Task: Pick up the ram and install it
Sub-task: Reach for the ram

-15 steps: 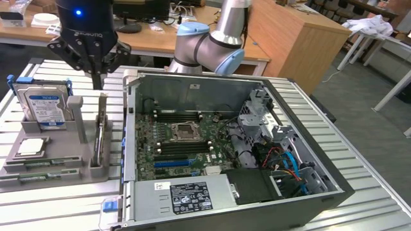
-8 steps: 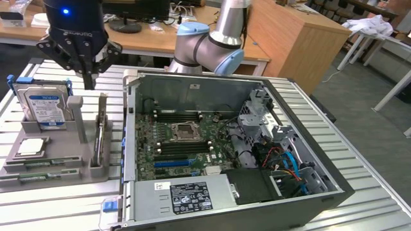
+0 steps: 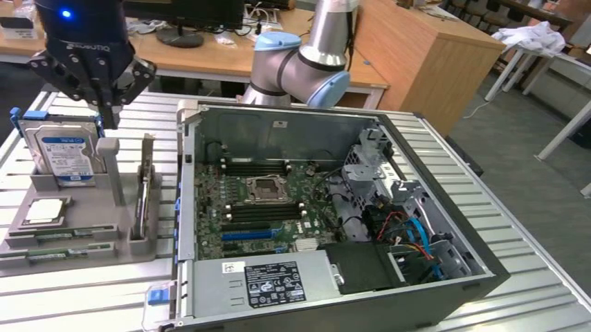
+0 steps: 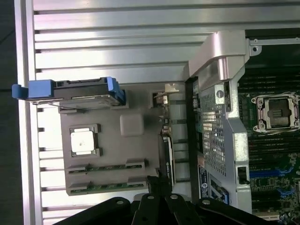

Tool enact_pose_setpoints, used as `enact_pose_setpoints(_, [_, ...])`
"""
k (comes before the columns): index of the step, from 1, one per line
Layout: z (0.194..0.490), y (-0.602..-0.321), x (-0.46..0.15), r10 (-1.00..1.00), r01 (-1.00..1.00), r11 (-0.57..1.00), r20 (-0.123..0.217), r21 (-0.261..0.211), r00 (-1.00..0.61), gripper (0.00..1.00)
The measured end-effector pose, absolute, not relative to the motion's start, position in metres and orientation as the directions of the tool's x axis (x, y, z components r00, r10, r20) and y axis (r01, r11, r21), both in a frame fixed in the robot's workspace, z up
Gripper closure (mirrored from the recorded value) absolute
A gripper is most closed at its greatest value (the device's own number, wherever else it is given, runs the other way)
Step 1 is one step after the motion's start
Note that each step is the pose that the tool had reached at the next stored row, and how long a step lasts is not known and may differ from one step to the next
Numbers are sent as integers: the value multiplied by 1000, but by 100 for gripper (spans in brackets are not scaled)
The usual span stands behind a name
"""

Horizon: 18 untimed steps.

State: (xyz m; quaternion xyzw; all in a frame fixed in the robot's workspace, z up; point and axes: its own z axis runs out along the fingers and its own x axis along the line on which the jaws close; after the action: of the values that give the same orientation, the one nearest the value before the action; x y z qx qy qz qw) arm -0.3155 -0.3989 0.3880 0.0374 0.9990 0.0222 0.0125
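Ribbed metal table (image 3: 74,290), grey tray (image 3: 85,243), thin green ram (image 3: 57,254), closed end effector (image 3: 109,114)

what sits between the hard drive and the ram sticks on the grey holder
A square processor chip lies between the upright hard drive and the ram sticks; the exterior and wrist views both show it.
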Motion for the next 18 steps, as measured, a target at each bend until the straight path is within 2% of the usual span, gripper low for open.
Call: enact_pose_setpoints(18, [385, -399, -366, 75, 74, 996, -23, 45, -997, 89])
